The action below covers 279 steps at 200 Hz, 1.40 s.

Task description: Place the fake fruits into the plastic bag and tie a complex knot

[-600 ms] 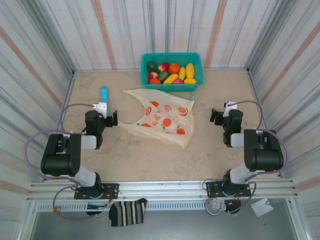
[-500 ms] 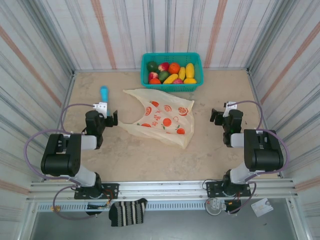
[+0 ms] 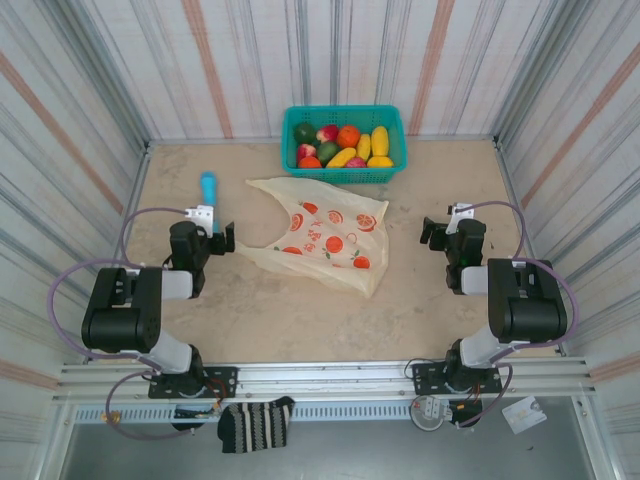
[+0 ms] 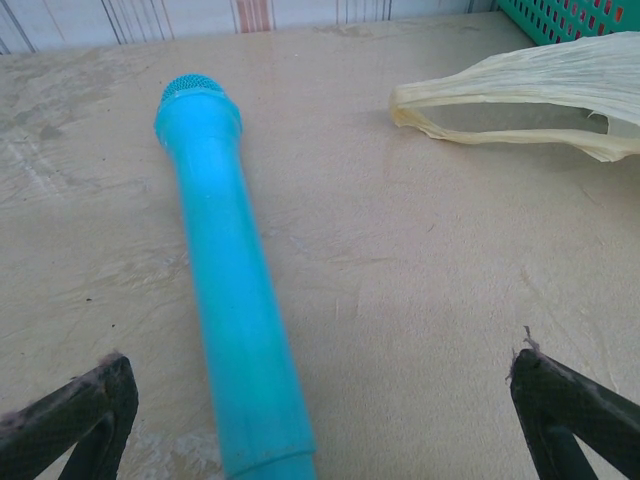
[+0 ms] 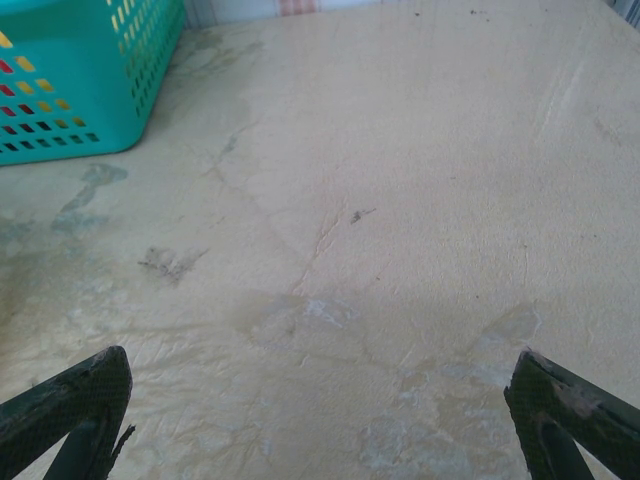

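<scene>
Fingers (image 4: 75,415) of left gripper (image 3: 224,239) and right gripper (image 3: 431,232) spread, empty; advise opening the plastic bag (image 3: 325,235) at frame centre before fetching fake fruits (image 3: 345,140) from the teal basket (image 3: 340,110).

A small robot lab booth. Striped panel walls (image 3: 250,60) close in a beige table (image 3: 420,300) on three sides, and two robot arms (image 3: 125,310) are bolted along its near edge.

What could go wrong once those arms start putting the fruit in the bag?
The thin cream-yellow plastic bag lies flat, so a gripper might pinch both layers instead of opening it. The glossy plastic fruits sit packed in the teal mesh basket; round ones could slip out and roll. The turquoise plastic stick lies just ahead of the open left gripper and may get knocked.
</scene>
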### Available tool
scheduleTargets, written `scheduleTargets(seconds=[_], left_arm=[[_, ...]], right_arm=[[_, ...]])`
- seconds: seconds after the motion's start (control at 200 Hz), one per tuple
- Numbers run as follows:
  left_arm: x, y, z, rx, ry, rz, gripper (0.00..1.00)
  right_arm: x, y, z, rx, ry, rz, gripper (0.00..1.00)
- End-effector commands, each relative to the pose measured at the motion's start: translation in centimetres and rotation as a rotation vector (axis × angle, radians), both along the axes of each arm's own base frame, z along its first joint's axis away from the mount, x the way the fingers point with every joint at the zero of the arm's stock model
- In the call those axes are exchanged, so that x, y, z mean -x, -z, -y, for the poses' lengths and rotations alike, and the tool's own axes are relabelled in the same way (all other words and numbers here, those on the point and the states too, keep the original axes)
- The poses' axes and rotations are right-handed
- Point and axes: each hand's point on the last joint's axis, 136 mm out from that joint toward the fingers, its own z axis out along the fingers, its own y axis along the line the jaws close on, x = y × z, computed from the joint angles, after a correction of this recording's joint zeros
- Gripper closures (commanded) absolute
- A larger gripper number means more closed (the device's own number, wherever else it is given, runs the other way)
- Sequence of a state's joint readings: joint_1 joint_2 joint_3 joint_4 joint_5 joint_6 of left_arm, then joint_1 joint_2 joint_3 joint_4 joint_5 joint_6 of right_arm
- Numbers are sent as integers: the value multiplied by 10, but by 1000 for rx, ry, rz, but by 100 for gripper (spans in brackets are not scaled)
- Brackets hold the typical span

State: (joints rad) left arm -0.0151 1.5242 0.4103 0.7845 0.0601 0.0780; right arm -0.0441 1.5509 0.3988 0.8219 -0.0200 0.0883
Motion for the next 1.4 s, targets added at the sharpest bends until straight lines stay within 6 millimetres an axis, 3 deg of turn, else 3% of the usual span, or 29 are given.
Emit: scheduleTargets(seconds=[0.0, 0.195, 0.341, 0.466, 0.591, 0.686, 0.802, 0.862, 0.892, 0.997, 1.072, 1.207, 1.292, 1.393], left_arm=[[-2, -6, 2, -9, 8, 14, 1], [-1, -8, 0, -6, -1, 23, 1], [8, -40, -19, -15, -128, 42, 1], [17, -84, -24, -31, -196, 115, 1], [18, -139, -6, 5, -201, 188, 1], [27, -194, 26, 148, -147, 211, 1], [66, -244, 85, 270, 76, 119, 1], [103, -261, 123, 221, 301, 56, 1], [117, -265, 131, 209, 358, 25, 1], [143, -265, 106, 338, 242, -65, 1], [150, -247, 88, 417, 114, -95, 1], [162, -217, 112, 516, 210, -209, 1], [160, -188, 101, 530, 96, -287, 1], [161, -159, 78, 528, -90, -373, 1]], right_arm=[[-2, -2, 1, 17, 6, 5, 1], [-1, -2, 3, -1, 1, 6, 1], [1, -26, -2, 53, 11, 5, 1], [-2, -80, -16, 75, 1, 32, 1], [9, -169, -50, -14, -49, 199, 1], [32, -228, -97, -58, -153, 260, 1], [73, -268, -136, -61, -196, 194, 1], [98, -265, -145, -128, -239, 36, 1], [107, -263, -150, -148, -287, -12, 1], [122, -255, -150, -297, -349, -27, 1], [120, -246, -163, -433, -453, -101, 1], [105, -194, -191, -348, -469, -259, 0], [95, -164, -218, -218, -514, -378, 15], [81, -121, -256, -154, -575, -563, 24]])
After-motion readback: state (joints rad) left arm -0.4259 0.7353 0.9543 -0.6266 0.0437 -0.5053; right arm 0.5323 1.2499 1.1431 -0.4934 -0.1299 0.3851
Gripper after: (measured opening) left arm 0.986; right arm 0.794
